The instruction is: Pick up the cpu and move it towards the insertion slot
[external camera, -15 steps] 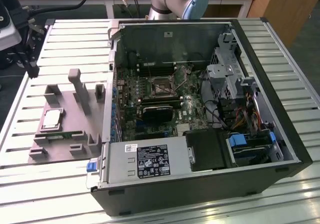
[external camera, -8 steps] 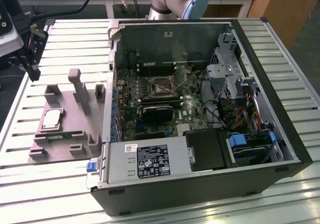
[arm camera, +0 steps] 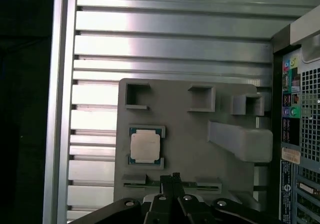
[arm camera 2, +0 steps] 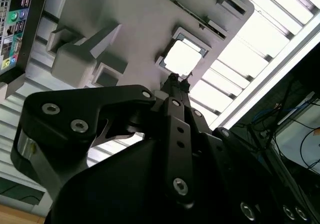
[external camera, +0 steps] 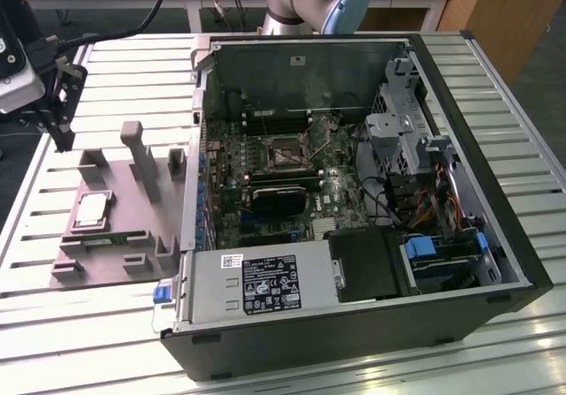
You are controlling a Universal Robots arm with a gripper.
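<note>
One cpu (external camera: 92,210) sits in grey fixture (external camera: 115,264), nine o'clock from insertion slot (external camera: 285,150) | my gripper (arm camera: 173,177) near it, fingers together, empty | risk: descending closed may scrape it.

In the left of the exterior view the cpu (external camera: 93,209) lies clear from above, a tall post (external camera: 133,148) and low blocks (external camera: 176,161) near it. The case wall (external camera: 188,201) stands between fixture (external camera: 115,267) and slot (external camera: 285,150); cables (external camera: 329,128) hang just beside the open-topped slot
</note>
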